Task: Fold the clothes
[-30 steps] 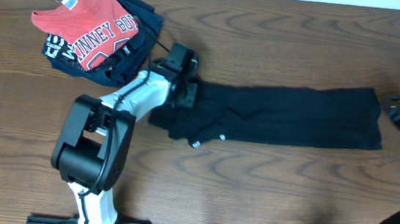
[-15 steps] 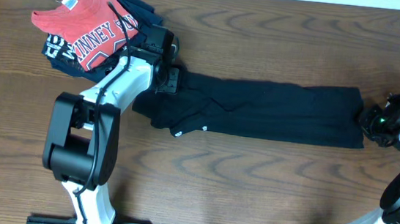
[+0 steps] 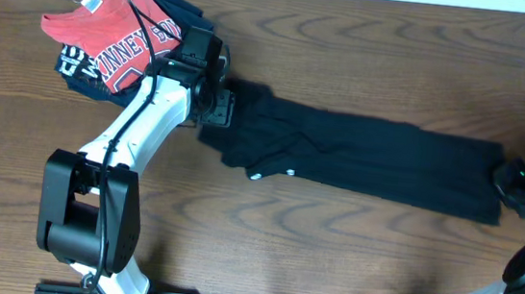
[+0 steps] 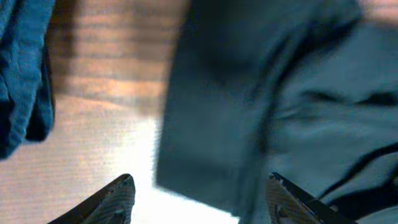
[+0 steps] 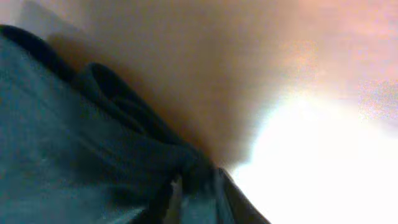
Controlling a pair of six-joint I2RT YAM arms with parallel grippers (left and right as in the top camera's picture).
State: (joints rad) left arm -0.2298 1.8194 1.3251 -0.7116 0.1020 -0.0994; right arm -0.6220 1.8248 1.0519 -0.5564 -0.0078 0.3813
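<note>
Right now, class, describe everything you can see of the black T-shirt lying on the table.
The black T-shirt is soft, plain dark fabric folded into a long, wrinkled band lying flat across the wooden table, slanting slightly down to the right. Two small white marks show near its lower left edge. The left gripper hovers open over its left end; the right gripper appears to pinch its bunched right end.
</note>
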